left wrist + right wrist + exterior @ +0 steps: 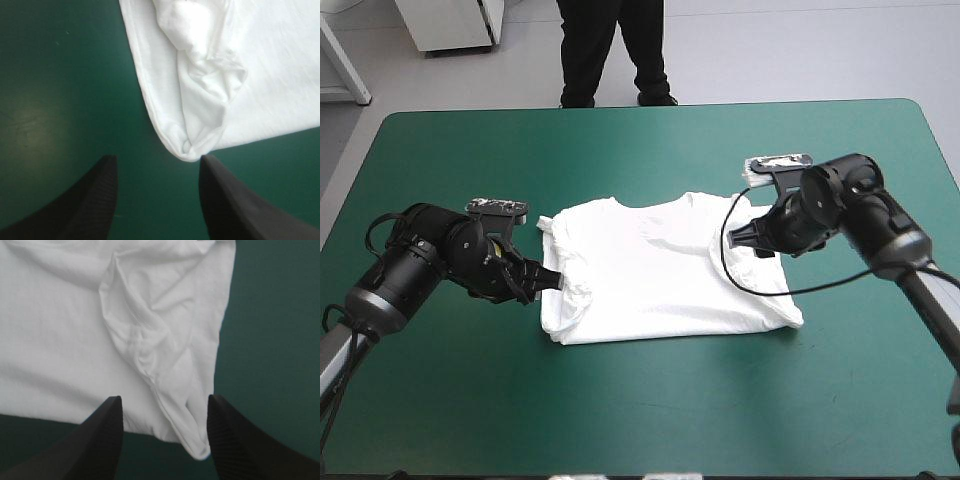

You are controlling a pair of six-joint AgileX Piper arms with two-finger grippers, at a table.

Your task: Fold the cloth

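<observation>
The white T-shirt (665, 268) lies spread on the teal-green cover, folded to a rough rectangle in the middle of the table. My left gripper (548, 279) is at the shirt's left edge, open, its black fingers (102, 192) apart just short of a bunched sleeve corner (192, 145). My right gripper (745, 237) is well above the shirt's right side, also open. In the right wrist view a creased sleeve fold (150, 350) runs down between its fingers (107, 432), its tip (200, 450) near one finger.
Bare teal-green cover (640, 410) surrounds the shirt on all sides, widest toward the left edge. The far edge (650, 108) runs behind the shirt.
</observation>
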